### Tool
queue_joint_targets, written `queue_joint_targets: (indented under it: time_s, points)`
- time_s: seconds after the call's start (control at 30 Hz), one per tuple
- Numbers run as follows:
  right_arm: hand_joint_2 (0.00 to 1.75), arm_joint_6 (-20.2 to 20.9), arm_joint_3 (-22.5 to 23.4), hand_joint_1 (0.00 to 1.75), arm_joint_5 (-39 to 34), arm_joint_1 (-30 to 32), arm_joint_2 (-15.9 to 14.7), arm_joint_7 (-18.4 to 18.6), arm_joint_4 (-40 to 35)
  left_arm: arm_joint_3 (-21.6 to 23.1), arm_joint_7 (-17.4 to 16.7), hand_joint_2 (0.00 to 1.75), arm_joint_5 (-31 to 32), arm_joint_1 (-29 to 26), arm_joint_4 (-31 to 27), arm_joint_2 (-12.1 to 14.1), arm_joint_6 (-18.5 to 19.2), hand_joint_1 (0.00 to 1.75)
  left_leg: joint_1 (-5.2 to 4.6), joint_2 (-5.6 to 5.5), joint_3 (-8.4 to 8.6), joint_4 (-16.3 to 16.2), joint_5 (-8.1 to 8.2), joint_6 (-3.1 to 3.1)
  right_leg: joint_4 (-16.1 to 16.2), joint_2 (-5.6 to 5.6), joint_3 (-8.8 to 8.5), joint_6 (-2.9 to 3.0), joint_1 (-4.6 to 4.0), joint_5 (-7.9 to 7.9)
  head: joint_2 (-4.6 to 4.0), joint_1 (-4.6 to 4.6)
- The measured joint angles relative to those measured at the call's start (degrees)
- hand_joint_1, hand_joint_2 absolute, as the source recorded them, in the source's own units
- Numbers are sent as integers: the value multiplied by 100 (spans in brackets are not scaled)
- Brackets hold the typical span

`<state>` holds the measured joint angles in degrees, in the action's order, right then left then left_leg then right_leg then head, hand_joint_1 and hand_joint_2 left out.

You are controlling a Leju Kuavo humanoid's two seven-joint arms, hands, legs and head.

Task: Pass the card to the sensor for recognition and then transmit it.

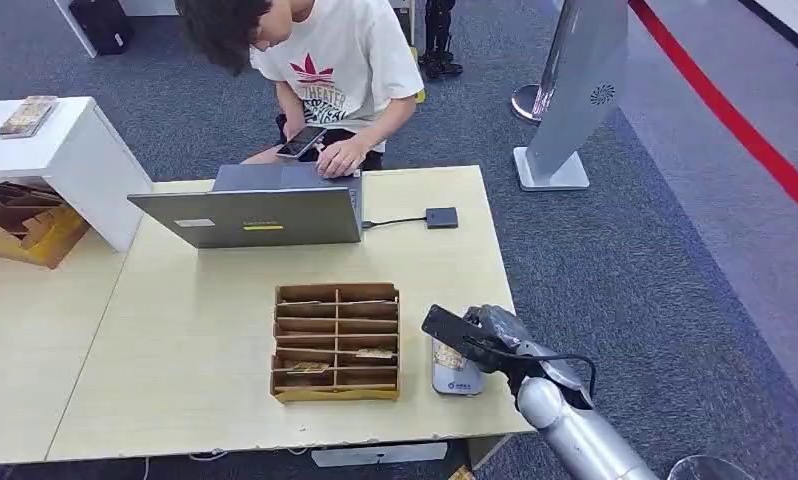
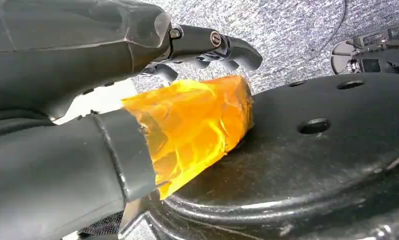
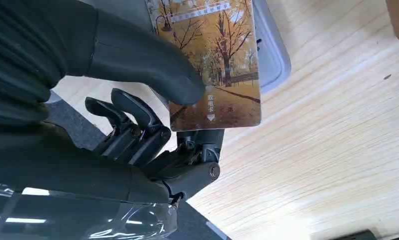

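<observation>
The card (image 3: pixel 215 60) is pinched by the right hand (image 1: pixel 490 340), thumb pressed on its printed face with fingers (image 3: pixel 137 125) behind, and it is held just above the sensor (image 1: pixel 455 375), a pale pad near the table's (image 1: pixel 175 380) near edge. A thin, stiff, light card is what it looks like, and glossy, so slipping under the thumb is a risk to be judged; it is best taken by one end with the rest left free over the sensor. The left hand (image 2: pixel 137 100) is seen in its wrist view with fingers part-curled and nothing in them; it is open. Just left of the sensor, a cardboard sorter (image 1: pixel 336 342) with a few cards in its slots is set. Beyond the sensor, a laptop (image 1: pixel 250 210) and a small black box (image 1: pixel 441 217) on a cable are found. Farther still, a seated person (image 1: pixel 325 60) with a phone (image 1: pixel 301 142) is seen.
</observation>
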<state>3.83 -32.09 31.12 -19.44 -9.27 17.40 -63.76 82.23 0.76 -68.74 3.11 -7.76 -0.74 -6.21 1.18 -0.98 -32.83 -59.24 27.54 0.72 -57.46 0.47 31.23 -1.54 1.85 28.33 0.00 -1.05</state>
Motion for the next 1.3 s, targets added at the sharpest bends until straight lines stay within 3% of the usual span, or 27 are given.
queue_joint_targets:
  time_s: [1.3]
  points:
    - [175,11,2,175,-11,-4,2,-31,37,0,-11,0,-9,-1,0,2,0,0,0,2,1,0,0,0,1,1,0,0,0,-1,0,0]
